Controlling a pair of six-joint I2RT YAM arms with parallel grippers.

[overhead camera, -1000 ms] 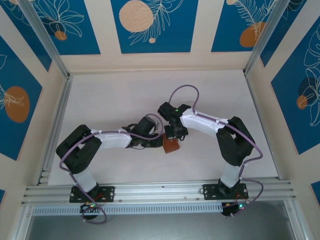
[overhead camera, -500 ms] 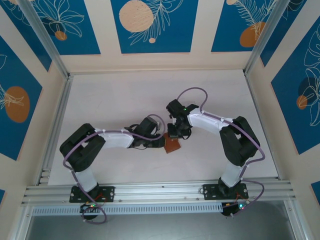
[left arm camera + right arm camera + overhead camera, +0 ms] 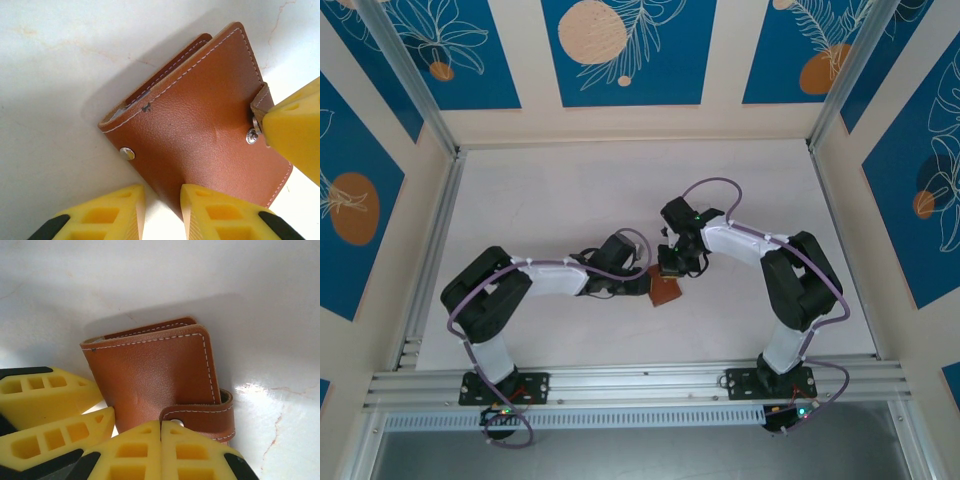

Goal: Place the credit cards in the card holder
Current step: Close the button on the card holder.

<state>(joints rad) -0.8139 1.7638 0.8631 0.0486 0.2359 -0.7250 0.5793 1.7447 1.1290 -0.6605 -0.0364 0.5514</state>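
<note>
On the pale table (image 3: 570, 200), seen from above, the left arm (image 3: 545, 278) reached in from the left and the right arm (image 3: 745, 240) bent in from the right, and their ends met over the card holder (image 3: 664, 291), which lay flat near the table's middle, a little toward the near edge. The holder was folded shut, its reddish-brown cover up. The left gripper (image 3: 162, 192) stood at one edge of it. Its yellow fingers were a little apart with bare table showing in the gap, one tip lying over the leather's rim and the other just beside it, so the jaws were parted rather than clamped on anything. The right gripper (image 3: 161, 427) was clenched, its two fingers nearly together, and their tips seemed to pinch the closing strap (image 3: 205, 412) at the opposite side of the holder. From the left wrist, a right finger (image 3: 295, 130) touched that strap right beside a small metal stud (image 3: 252, 135). That view also gave a second stud (image 3: 127, 152) near the cover's lower edge, pale stitching round the border, a tiny dark speck (image 3: 146, 107) on the leather, and a pale sliver in the mouth between the covers that could not be made out. From the right wrist, the strap curled round the holder's edge, with an inner leaf (image 3: 150, 329) peeking past the top cover.
</note>
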